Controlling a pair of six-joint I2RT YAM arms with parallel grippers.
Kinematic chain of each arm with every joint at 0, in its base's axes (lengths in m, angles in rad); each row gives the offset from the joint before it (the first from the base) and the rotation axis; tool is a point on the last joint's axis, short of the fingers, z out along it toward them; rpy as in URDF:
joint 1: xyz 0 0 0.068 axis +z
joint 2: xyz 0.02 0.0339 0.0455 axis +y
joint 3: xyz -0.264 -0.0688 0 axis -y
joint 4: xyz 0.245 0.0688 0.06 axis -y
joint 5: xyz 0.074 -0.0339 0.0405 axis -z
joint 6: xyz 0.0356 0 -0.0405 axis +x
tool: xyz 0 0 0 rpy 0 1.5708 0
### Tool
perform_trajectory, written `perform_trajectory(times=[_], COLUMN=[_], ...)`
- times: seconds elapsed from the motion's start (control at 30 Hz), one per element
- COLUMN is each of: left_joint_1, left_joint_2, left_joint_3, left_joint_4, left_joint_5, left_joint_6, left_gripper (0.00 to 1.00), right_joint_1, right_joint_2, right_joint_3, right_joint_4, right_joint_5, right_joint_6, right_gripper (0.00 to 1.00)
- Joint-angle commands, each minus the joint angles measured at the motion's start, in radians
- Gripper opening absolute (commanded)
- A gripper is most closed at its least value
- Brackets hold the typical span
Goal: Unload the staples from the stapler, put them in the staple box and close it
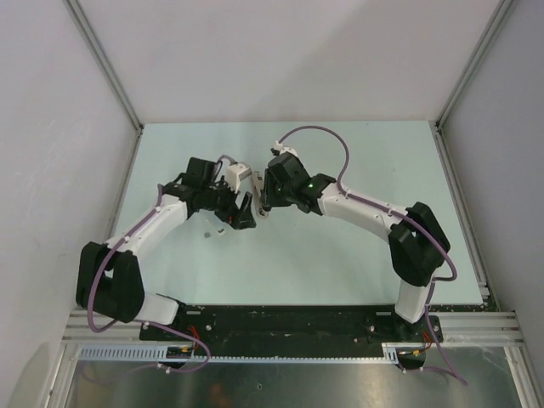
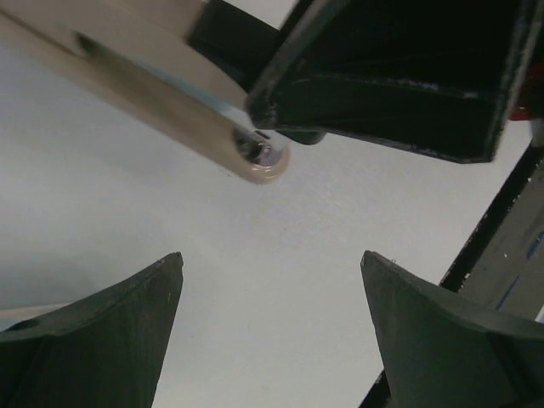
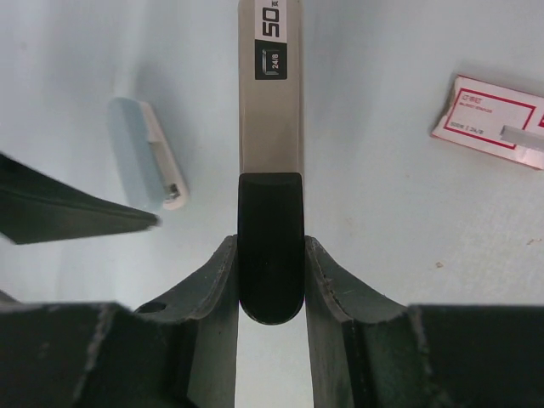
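Note:
My right gripper (image 3: 270, 242) is shut on the black end of the stapler (image 3: 270, 110). The stapler's silvery bar, printed "50" and "24/6", runs straight away from the gripper above the table. In the left wrist view the stapler (image 2: 170, 93) crosses the upper left, with the right gripper's black fingers (image 2: 399, 85) beside its tip. My left gripper (image 2: 272, 255) is open and empty just below the stapler, not touching it. In the top view the left gripper (image 1: 245, 214) and the right gripper (image 1: 265, 202) meet at the table's middle. A strip of staples shows at the packet on the right.
A pale bluish small stapler (image 3: 144, 166) lies on the table left of the stapler. A red-white-grey packet (image 3: 489, 119) lies to its right. The left gripper's finger (image 3: 76, 217) reaches in from the left. Enclosure walls (image 1: 102, 68) ring the pale table (image 1: 365, 153).

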Motion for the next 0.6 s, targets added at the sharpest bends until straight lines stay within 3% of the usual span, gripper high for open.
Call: perform_trajectory(times=[0.0, 0.27, 0.57], left_joint_1=[-0.050, -0.056, -0.056], left_joint_2=[0.023, 0.099, 0.127], left_joint_3=[-0.015, 0.005, 0.010], left_joint_4=[0.087, 0.168, 0.214], left_joint_5=[0.039, 0.013, 0.034], left_joint_6=[-0.043, -0.053, -0.055], left_gripper=[0.91, 0.87, 0.67], right_joint_1=[0.006, 0.021, 0.040], right_joint_2=[-0.092, -0.147, -0.171], right_joint_3=[-0.004, -0.060, -0.109], right_joint_4=[0.149, 0.180, 0.214], right_joint_5=[-0.003, -0.029, -0.059], right_joint_6=[0.064, 0.116, 0.159], right_gripper=[0.00, 0.00, 0.00])
